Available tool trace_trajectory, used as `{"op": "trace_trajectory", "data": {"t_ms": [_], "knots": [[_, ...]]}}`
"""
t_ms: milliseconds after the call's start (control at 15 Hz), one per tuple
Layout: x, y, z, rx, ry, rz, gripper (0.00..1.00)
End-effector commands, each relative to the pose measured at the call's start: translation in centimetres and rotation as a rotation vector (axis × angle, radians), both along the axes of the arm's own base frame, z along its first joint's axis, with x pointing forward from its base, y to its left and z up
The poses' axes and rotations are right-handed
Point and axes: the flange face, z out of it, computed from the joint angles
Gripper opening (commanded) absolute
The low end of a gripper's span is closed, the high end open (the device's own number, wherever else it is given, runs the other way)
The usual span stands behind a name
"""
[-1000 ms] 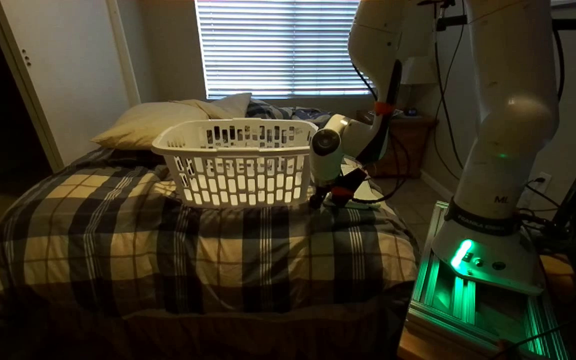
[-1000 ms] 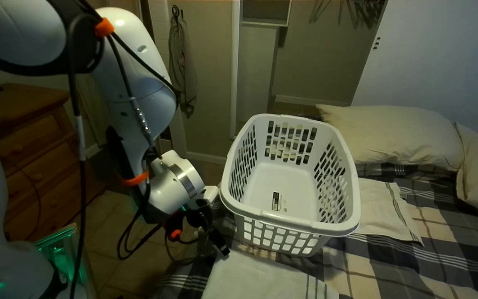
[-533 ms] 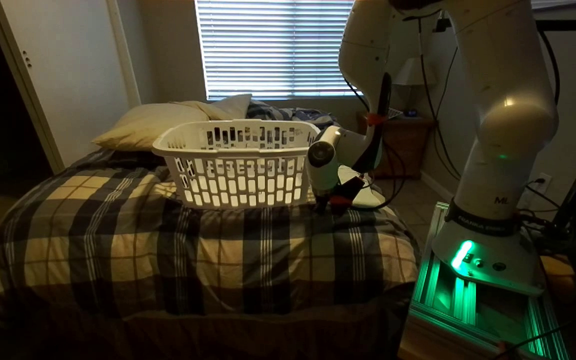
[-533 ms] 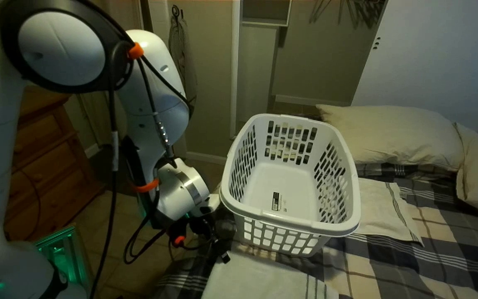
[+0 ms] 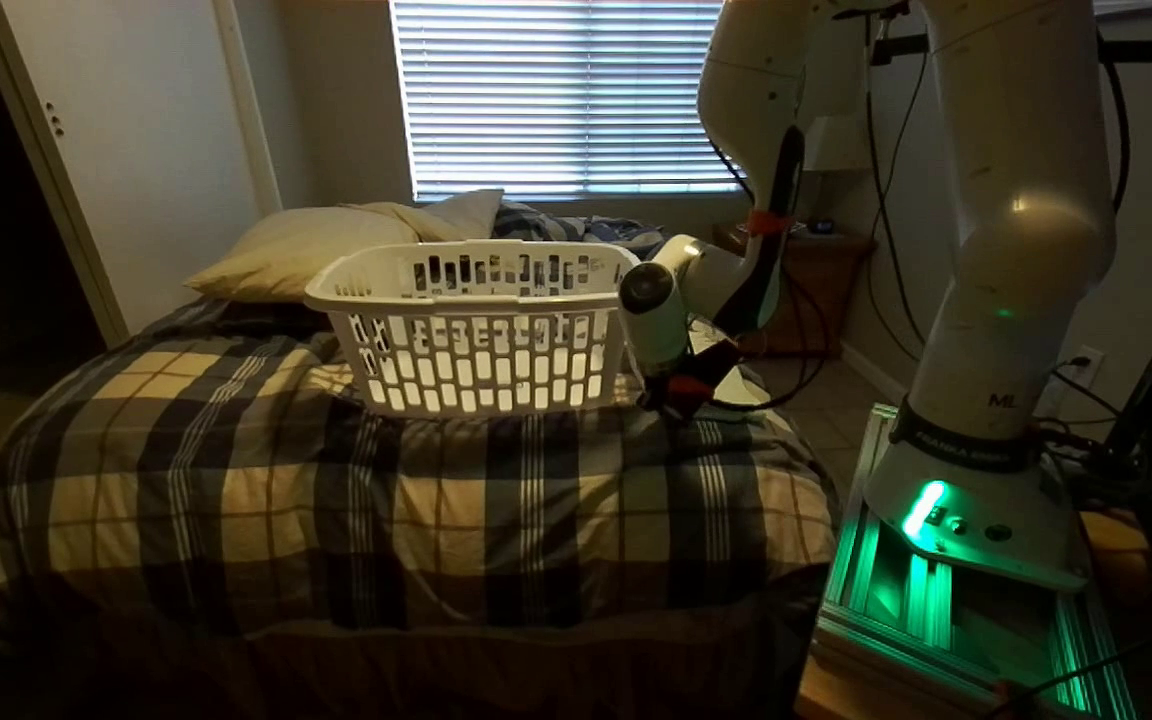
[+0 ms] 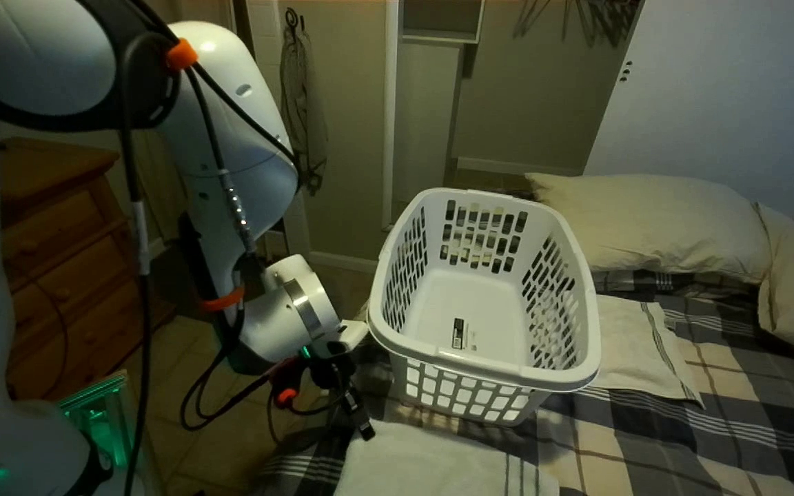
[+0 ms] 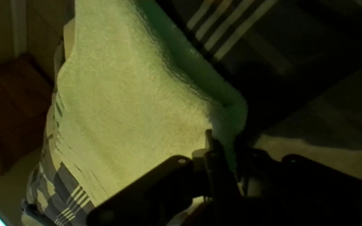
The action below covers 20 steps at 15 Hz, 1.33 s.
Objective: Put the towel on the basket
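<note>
Plaid-covered surface point(image 5: 456, 520) carries a white slotted laundry basket point(image 6: 486, 368) and, just beside it, a cream terry towel point(image 7: 121, 94), its corner pinched in the tool point(image 7: 229, 150).

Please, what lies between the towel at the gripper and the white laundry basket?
In an exterior view, a narrow strip of the plaid bedspread shows between the towel and the basket.

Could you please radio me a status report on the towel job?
Pincer shut on the towel, at one corner. Towel mostly lying on the bedspread, outside the basket. Basket stands taller, probably needing a lift to clear it.
</note>
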Motion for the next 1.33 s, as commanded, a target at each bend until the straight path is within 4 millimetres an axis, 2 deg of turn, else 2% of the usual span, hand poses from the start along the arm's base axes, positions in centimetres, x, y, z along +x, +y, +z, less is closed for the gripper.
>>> {"op": "trace_trajectory", "data": {"t_ms": [0,467,800,867,1000,1267], "knots": [[-2.7,-1.6,4.1,0.006,-0.01,-0.084,0.07],[-4.1,-7.2,11.6,-0.022,-0.107,-0.196,0.07],[-3.5,-9.6,17.9,-0.035,-0.241,-0.216,0.06],[-2.7,-9.4,15.2,-0.039,-0.197,-0.206,0.11],[-2.6,-9.7,17.1,-0.042,-0.237,-0.206,0.11],[-2.8,-9.7,17.5,-0.041,-0.247,-0.207,0.11]]}}
